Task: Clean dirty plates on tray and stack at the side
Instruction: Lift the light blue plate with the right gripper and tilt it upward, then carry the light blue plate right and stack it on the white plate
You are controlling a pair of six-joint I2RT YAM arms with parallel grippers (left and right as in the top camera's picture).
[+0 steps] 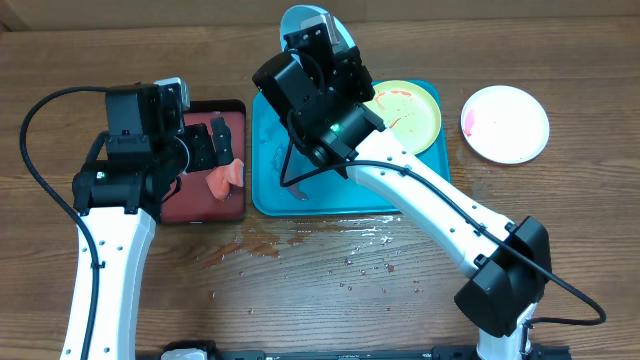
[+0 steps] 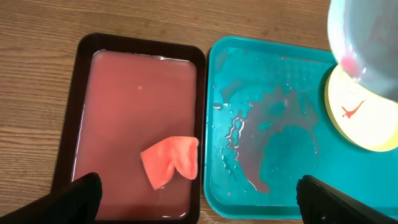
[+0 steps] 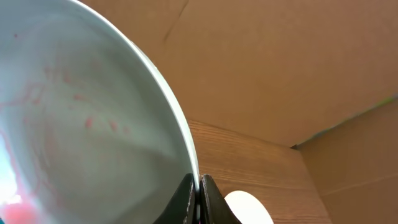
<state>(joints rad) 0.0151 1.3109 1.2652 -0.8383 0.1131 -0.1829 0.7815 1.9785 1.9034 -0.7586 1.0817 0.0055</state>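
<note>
Light blue plate [image 3: 81, 124] held up, tilted, near far edge of blue tray [image 2: 292, 68], rim pinched by right gripper [image 3: 199, 193] (red smears on it). No wiping under way. Left gripper [image 1: 205, 145] spread empty above pink cloth [image 2: 171, 162] in black tray [image 2: 81, 93]; next likely needs grabbing cloth, scrubbing plate.

**A:** Counter [image 1: 300, 310], what surface?

**B:** Brown wood grain, one continuous top. Two trays sat on it side by side with a narrow strip of wood between them: a black-rimmed tray [image 1: 225, 103] on the left and a turquoise tray [image 1: 262, 200] at centre.

**A:** Anything else lying straight on the wood?

**B:** A white plate [image 1: 505, 123] lay flat, well to the right of the turquoise tray, with a pink smear near its left edge. A reddish wet patch [image 1: 245, 245] and scattered droplets [image 1: 350, 262] marked the wood in front of the trays.
</note>
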